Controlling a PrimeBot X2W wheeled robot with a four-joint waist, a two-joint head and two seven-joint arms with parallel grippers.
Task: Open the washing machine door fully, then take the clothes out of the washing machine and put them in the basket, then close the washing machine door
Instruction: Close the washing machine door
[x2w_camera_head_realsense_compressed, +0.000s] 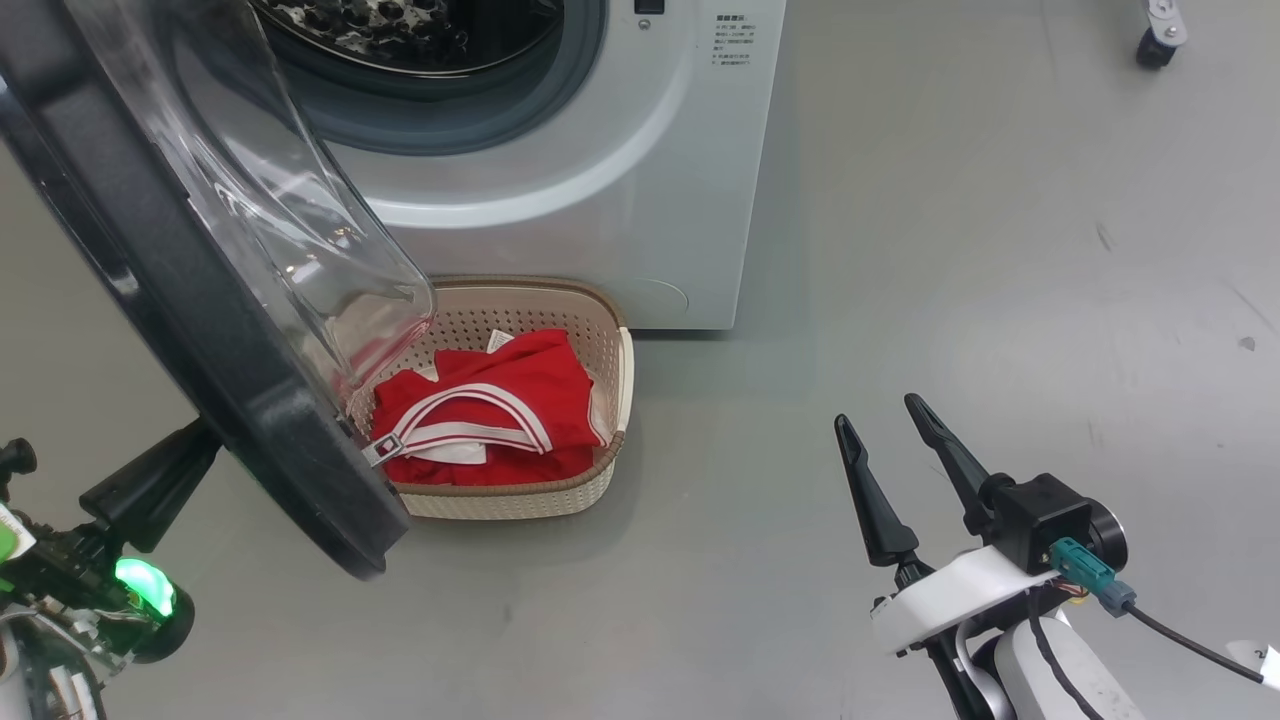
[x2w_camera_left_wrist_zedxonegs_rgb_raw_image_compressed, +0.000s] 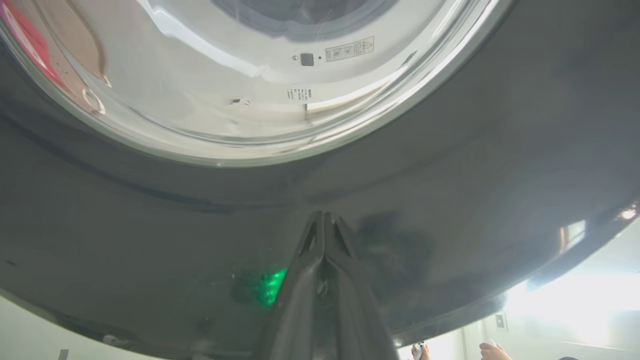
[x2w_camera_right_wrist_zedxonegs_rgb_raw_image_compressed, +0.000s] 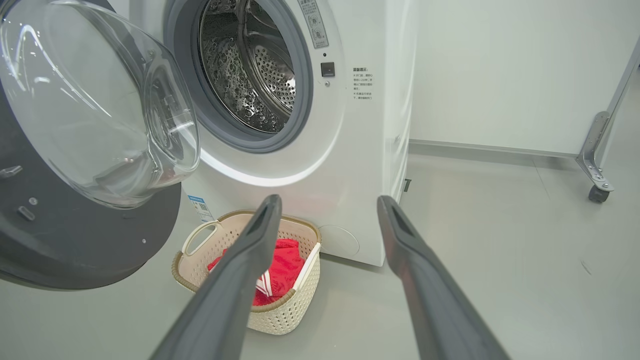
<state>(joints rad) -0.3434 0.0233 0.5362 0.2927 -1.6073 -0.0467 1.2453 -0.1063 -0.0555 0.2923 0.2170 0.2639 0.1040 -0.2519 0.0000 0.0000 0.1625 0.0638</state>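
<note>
Machine: one white washing machine (x2w_camera_head_realsense_compressed: 600, 200), steel drum showing.
Door: one washing machine door (x2w_camera_head_realsense_compressed: 150, 280), black rim, clear bulging glass, swung out over the basket.
Basket: one cream basket (x2w_camera_head_realsense_compressed: 520, 500), on the floor just before the machine.
Clothes: red, white-striped clothes (x2w_camera_head_realsense_compressed: 520, 390) heaped in the basket; number unclear.
Grippers: two; left gripper (x2w_camera_left_wrist_zedxonegs_rgb_raw_image_compressed: 324, 220) clenched on nothing, tips at the door's rim; right gripper (x2w_camera_head_realsense_compressed: 876, 410) spread, empty.

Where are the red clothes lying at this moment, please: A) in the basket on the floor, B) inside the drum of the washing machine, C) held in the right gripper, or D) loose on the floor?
A: the clothes lie in the basket in front of the washing machine, and the right gripper stands open, holding nothing.
</note>
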